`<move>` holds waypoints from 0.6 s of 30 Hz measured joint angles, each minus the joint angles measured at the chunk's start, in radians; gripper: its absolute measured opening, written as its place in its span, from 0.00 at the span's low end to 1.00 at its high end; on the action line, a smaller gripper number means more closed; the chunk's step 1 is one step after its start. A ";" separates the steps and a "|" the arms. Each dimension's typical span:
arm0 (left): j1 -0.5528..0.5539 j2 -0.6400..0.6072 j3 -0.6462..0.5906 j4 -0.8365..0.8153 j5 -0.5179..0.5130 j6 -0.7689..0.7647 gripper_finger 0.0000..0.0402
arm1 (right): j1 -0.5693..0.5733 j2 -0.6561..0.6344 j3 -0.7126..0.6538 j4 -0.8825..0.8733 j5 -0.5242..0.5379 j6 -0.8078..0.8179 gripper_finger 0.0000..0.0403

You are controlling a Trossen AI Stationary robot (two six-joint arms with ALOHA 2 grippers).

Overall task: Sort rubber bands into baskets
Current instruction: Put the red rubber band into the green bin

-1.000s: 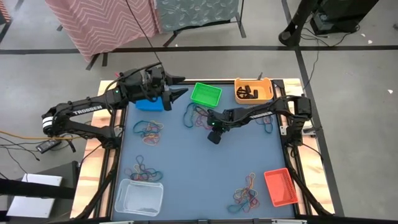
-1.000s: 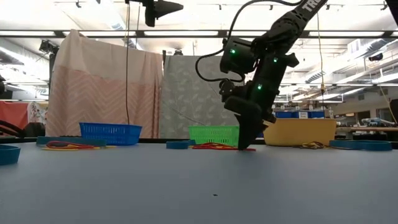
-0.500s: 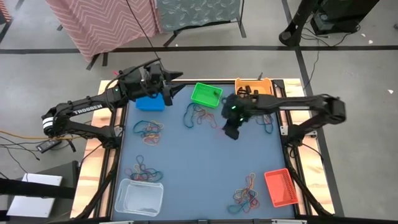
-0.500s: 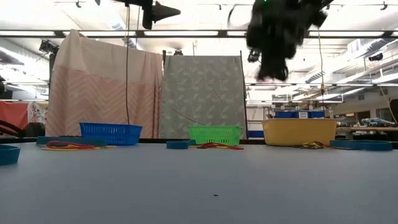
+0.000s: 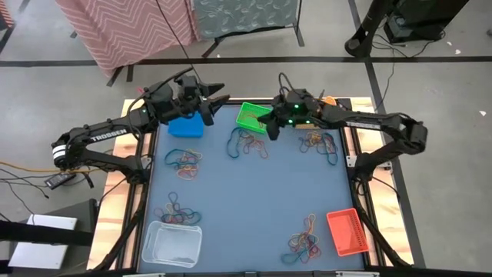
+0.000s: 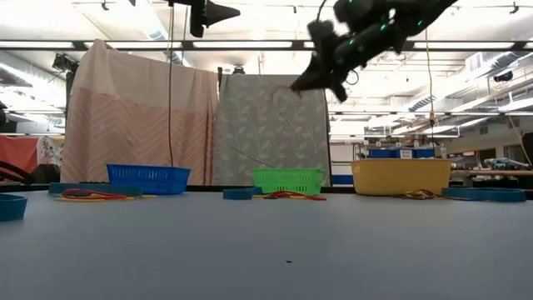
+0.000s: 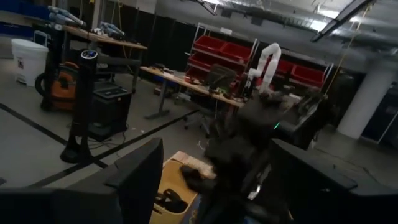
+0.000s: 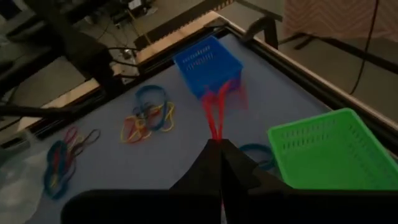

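The right end effector (image 8: 219, 144) is closed on a red rubber band (image 8: 214, 115), high above the bench beside the green basket (image 5: 253, 115). The left end effector (image 5: 217, 101) is wide open, holding nothing, above the blue basket (image 5: 184, 128). The yellow-orange basket (image 6: 401, 177) is at the far right.

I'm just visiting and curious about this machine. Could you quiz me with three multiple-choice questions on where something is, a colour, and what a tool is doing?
1. Which basket is at the table's near left corner in the high view?
A. red-orange basket
B. clear white basket
C. green basket

2. What colour is the rubber band in the right tool?
A. red
B. yellow
C. black

3. How is the left tool?
A. shut on a band
B. open, holding nothing
C. inside a basket

Answers:
1 B, the clear white basket sits there.
2 A, a red rubber band hangs from the shut right tool.
3 B, the left tool is spread, raised above the blue basket.
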 joint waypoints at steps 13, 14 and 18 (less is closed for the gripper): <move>0.000 0.000 0.000 0.000 0.000 -0.060 0.73 | -0.084 0.249 0.000 0.082 0.088 0.082 0.00; 0.000 0.000 0.000 0.000 0.000 -0.060 0.73 | -0.085 0.260 0.000 0.081 0.080 0.087 0.00; 0.000 0.000 0.000 -0.001 0.000 -0.061 0.73 | -0.083 0.280 0.000 0.082 0.102 0.130 0.01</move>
